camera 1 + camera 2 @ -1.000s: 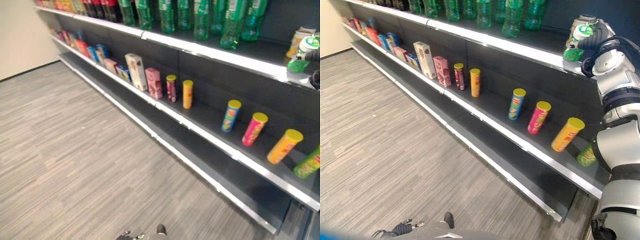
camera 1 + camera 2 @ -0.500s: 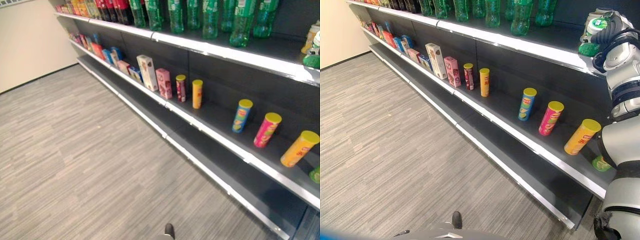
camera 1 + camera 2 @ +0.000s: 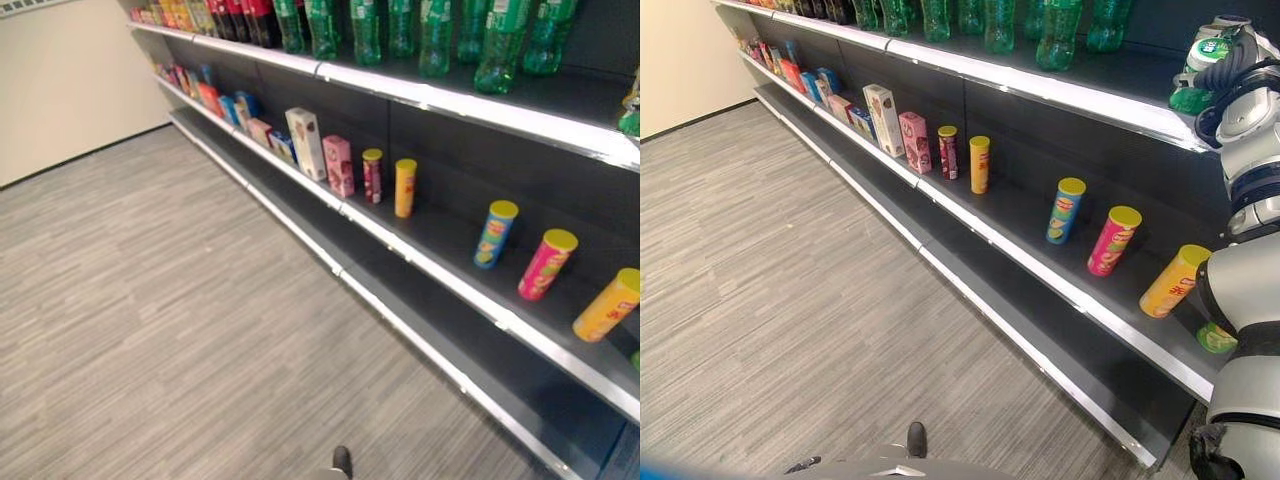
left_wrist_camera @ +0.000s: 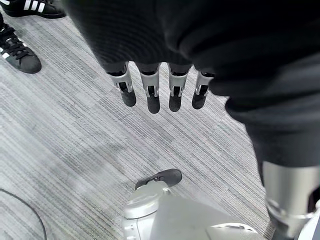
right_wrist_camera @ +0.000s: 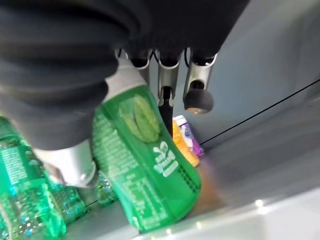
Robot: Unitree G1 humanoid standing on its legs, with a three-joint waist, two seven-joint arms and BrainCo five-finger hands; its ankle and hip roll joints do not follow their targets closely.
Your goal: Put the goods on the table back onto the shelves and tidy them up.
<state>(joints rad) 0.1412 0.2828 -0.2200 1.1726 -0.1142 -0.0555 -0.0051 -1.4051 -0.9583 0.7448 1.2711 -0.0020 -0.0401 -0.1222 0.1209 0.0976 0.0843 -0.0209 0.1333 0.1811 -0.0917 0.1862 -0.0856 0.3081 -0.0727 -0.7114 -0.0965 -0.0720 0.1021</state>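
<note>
Green bottle (image 5: 145, 165) in right hand (image 3: 1230, 75), apparently at top shelf (image 3: 1080, 100) edge.

Grey striped carpet floor (image 3: 150, 320) runs alongside the shelving to a pale wall (image 3: 60, 80) at the far end. Black sneakers with white stripes (image 4: 22, 52), a person's, stand on the carpet. Behind the top shelf, a dark blue-grey back panel (image 3: 1180, 25). A thin dark line (image 5: 260, 112) crosses the grey panel seen from the right wrist.
</note>
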